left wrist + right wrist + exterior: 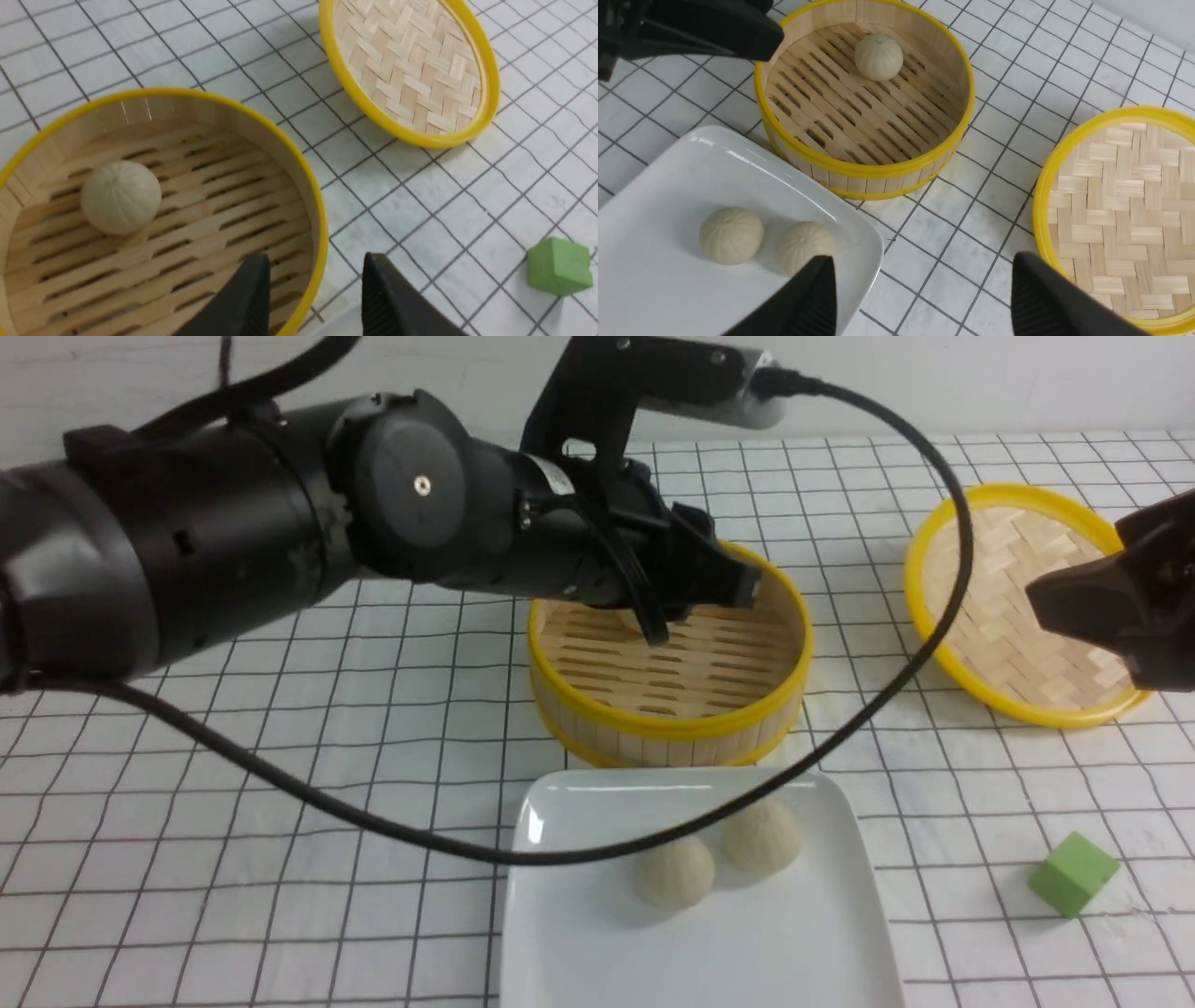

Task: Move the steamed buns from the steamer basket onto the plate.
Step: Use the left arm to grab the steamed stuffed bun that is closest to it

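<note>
Jaws of left gripper (315, 289) apart, holding nothing.

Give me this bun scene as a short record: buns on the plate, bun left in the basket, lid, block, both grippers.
plate: holds two buns, close together
steamer basket: one bun on the slats
lid: off, beside the basket, to the right
green block: on the table, right of the plate
left gripper: open, empty
right gripper: open, empty
</note>
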Available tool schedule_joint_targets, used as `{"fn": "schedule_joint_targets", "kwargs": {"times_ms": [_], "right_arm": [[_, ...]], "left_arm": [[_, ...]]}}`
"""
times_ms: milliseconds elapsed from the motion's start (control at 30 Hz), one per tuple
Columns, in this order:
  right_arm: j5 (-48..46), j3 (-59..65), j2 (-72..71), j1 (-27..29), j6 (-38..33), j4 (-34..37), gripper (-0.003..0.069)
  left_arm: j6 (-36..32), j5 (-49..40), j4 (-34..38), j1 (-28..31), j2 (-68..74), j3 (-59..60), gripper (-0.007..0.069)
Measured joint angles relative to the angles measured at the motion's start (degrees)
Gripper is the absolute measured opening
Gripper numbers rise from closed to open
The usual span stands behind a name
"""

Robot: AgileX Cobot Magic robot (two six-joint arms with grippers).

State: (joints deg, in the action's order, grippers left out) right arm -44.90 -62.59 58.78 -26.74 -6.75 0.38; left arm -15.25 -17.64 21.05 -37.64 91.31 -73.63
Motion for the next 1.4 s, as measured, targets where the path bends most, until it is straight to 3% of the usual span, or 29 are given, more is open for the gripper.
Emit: {"fn": "schedule_joint_targets", "kwargs": {"times_ms": [133, 533, 1100, 1400], "right_arm": [[0.00, 0.00, 0.00, 0.00, -0.04, 0.00, 0.0495], [0.12, 0.00, 0.00, 0.00, -0.21, 0.06, 0.0495], [0.43, 0.00, 0.00, 0.00, -0.27, 0.06, 0.0495], [0.38, 0.00, 0.00, 0.00, -0.27, 0.06, 0.0495]], "left_arm": [[0.00, 1.37, -1.61, 0.22, 0.00, -0.19, 0.0304], [5.54, 2.57, -2.20, 13.28, 2.79, -2.92, 0.0304], [4.86, -28.41, 0.87, 13.41, 29.44, -37.17, 0.0304], [3.28, -30.13, 1.50, 13.41, 34.08, -40.88, 0.0304]]}}
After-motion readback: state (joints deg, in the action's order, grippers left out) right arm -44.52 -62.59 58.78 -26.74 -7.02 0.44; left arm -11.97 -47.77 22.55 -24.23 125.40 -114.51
